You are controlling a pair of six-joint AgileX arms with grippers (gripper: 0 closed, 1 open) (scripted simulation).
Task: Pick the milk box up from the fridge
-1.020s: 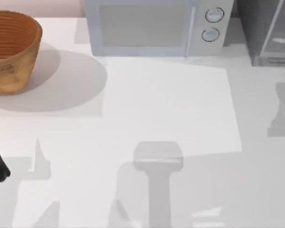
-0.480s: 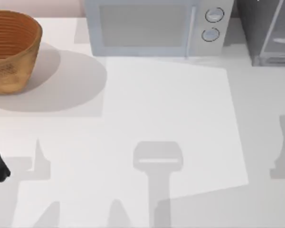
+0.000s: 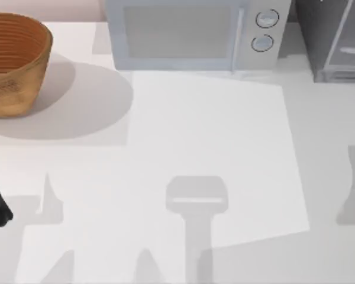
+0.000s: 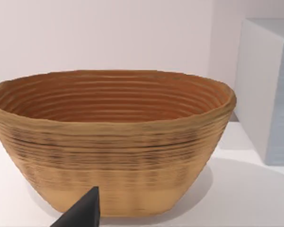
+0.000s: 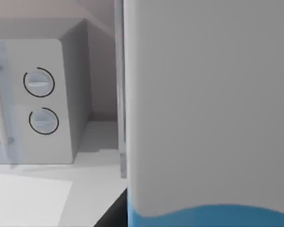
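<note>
Plain white table (image 3: 225, 130) against a pale wall, with the microwave (image 3: 183, 35) at the back. The fridge (image 3: 328, 41) is just right of the microwave, and a woven basket (image 3: 15, 65) sits well off to its left.

The milk box (image 5: 208, 104) is right up against the right wrist camera, white with a blue edge, and the microwave's knob end is beyond it. A dark sliver beside the box is probably the right gripper (image 5: 112, 213), but I honestly can't tell if that claw is clamped on it or released.

The left gripper (image 4: 83, 210) is parked facing the basket, far left of the microwave, and I can't tell its state either.

My guess is the reach is done and the carton is at the claw. What's left is a confirmed hold and lifting it clear of the fridge.
</note>
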